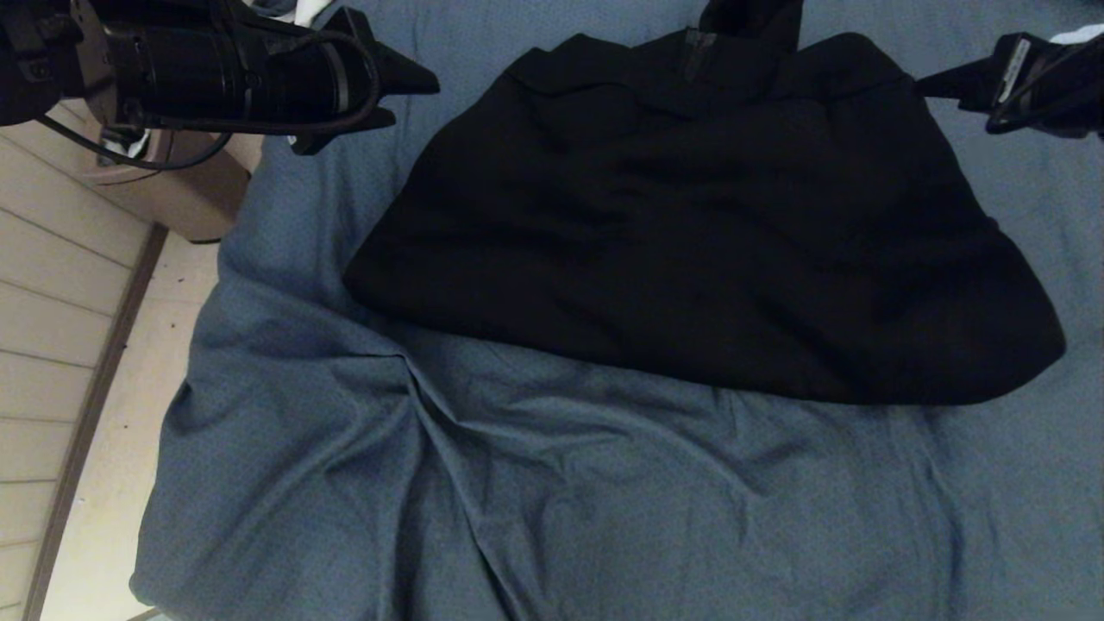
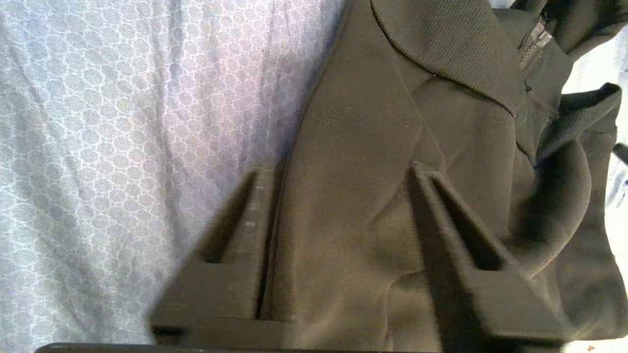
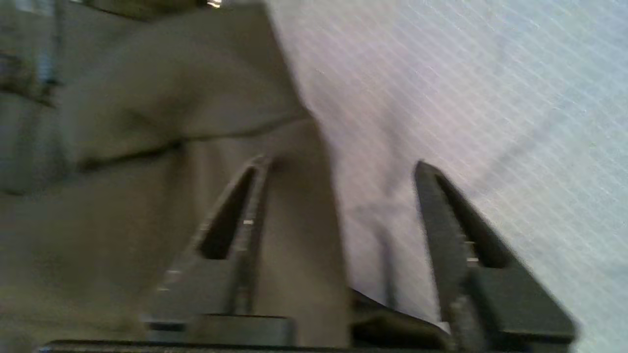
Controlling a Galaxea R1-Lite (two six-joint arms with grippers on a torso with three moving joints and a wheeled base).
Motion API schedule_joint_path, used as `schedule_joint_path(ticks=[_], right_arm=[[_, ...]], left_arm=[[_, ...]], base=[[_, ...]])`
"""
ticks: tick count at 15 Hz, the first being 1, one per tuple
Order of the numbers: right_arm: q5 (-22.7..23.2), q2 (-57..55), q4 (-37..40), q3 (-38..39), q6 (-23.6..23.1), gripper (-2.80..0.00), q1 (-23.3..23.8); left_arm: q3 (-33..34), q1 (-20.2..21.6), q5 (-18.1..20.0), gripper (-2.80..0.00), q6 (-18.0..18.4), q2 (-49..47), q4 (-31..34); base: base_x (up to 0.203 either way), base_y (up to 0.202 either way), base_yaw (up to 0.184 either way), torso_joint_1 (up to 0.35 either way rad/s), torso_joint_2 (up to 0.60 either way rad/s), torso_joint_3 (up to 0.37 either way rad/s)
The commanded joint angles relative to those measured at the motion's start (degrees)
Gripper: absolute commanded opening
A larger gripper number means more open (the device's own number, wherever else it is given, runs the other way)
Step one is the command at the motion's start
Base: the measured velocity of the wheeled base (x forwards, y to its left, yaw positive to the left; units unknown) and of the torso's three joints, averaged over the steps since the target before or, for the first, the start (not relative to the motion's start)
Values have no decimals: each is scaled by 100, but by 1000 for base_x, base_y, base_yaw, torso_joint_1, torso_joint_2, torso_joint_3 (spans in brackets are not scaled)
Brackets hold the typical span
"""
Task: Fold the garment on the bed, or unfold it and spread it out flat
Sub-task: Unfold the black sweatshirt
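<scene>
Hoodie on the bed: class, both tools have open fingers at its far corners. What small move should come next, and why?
Probably close the right tool on the hoodie's right edge. The left tool and right tool stand open, holding nothing, and the hoodie lies folded on the bed.

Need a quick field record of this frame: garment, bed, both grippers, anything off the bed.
garment: black hoodie, folded into a compact trapezoid, zipper at its far edge
bed: blue-grey sheet, wrinkled on the near side
left gripper: open, holding nothing, over the hoodie's left edge
right gripper: open, holding nothing, over the hoodie's right edge
off bed: pale plank floor at left, brown furniture beside the bed corner
</scene>
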State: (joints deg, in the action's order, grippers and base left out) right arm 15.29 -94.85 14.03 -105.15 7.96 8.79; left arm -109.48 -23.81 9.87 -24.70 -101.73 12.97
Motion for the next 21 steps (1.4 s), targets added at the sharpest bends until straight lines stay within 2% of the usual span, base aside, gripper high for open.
schedule_joint_path(ticks=[1, 4, 9, 10, 15, 21], right_arm=[[15, -33, 12, -70, 12, 0, -134], [18, -190, 21, -134, 116, 0, -461], [34, -575, 12, -155, 197, 0, -449], [27, -630, 9, -194, 197, -280, -449], [18, -416, 17, -406, 206, -280, -557], [11, 614, 58, -338, 199, -280, -1019]], left_arm=[[95, -1, 6, 0, -26, 50, 4], [422, -1, -4, 0, -19, 188, -22], [656, -1, -12, 0, -17, 217, -58], [654, -1, -20, 0, -17, 215, -64], [630, -1, -22, 0, -26, 224, -66], [889, -8, 0, 0, -26, 399, -66]], base=[[0, 0, 0, 0, 0, 0], [0, 0, 0, 0, 0, 0], [0, 0, 0, 0, 0, 0], [0, 0, 0, 0, 0, 0], [0, 0, 0, 0, 0, 0], [0, 0, 0, 0, 0, 0]])
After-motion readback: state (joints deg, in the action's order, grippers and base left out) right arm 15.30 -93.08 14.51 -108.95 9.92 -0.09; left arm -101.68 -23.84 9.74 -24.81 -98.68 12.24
